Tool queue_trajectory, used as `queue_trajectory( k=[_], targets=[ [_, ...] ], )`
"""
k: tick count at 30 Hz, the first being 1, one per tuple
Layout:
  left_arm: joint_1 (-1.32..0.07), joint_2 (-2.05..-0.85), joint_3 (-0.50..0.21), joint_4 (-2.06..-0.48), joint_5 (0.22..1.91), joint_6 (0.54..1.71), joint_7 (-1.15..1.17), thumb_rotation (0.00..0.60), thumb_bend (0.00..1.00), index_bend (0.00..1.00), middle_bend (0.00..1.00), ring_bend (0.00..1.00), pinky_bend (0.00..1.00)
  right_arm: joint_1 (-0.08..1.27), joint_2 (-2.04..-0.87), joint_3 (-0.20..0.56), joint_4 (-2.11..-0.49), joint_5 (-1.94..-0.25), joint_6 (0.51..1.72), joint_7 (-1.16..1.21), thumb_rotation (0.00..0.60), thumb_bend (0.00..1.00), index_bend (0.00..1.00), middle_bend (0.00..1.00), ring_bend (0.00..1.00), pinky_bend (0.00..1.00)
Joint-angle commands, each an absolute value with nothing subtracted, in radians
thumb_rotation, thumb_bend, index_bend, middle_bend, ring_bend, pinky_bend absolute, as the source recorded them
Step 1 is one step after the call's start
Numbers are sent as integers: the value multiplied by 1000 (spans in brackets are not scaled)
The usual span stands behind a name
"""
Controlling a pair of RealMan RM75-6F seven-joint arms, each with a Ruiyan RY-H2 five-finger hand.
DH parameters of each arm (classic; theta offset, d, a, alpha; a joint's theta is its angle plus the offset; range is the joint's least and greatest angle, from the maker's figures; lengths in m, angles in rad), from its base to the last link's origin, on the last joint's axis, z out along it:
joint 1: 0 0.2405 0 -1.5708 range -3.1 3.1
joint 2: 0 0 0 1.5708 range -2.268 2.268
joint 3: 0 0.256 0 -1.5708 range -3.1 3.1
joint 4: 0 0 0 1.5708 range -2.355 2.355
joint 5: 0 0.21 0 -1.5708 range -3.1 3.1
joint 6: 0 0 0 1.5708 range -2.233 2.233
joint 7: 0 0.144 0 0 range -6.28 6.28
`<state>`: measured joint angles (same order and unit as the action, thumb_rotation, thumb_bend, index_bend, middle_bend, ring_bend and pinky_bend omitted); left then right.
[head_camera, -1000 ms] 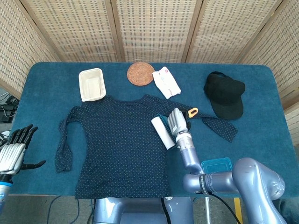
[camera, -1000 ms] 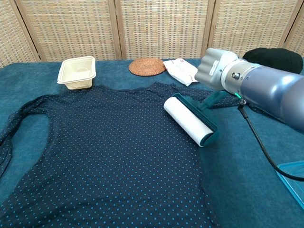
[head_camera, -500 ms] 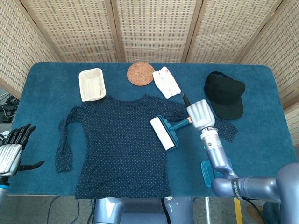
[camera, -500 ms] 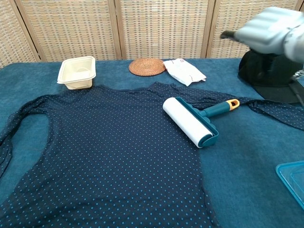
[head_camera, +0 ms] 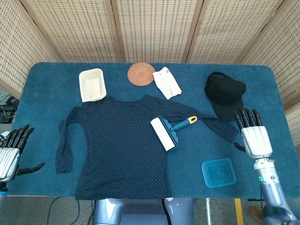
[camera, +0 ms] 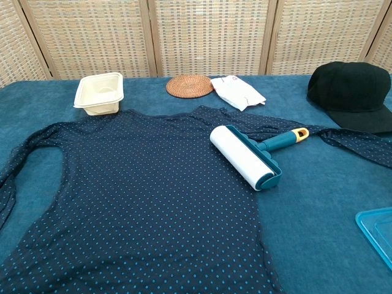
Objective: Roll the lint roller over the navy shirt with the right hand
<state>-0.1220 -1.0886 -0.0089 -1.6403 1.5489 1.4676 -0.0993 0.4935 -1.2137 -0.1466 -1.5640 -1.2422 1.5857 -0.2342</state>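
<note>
Withdrawn off the lint roller (head_camera: 166,131) to counter (head_camera: 281,103) edge, right hand (head_camera: 255,138) hovering, fingers (head_camera: 247,118) spread, holding nothing; rolling seemingly finished.

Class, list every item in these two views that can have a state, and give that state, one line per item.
Navy dotted shirt: spread flat on the table.
White lint roller with teal handle: lying on the shirt, unheld.
Cream plastic tub: upright, empty.
Black cap: resting on the table.
Teal plastic lid: flat.
Right hand: open, holding nothing.
Left hand: open, holding nothing.
</note>
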Motion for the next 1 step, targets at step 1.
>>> queue_trajectory(
  k=[1],
  targets=[
    [-111, -1083, 0, -1643, 1570, 1489, -106, 600, 0, 0, 0, 0, 0, 420, -1194, -170, -1553, -1306, 1632, -222, 600, 0, 0, 0, 0, 0]
  ],
)
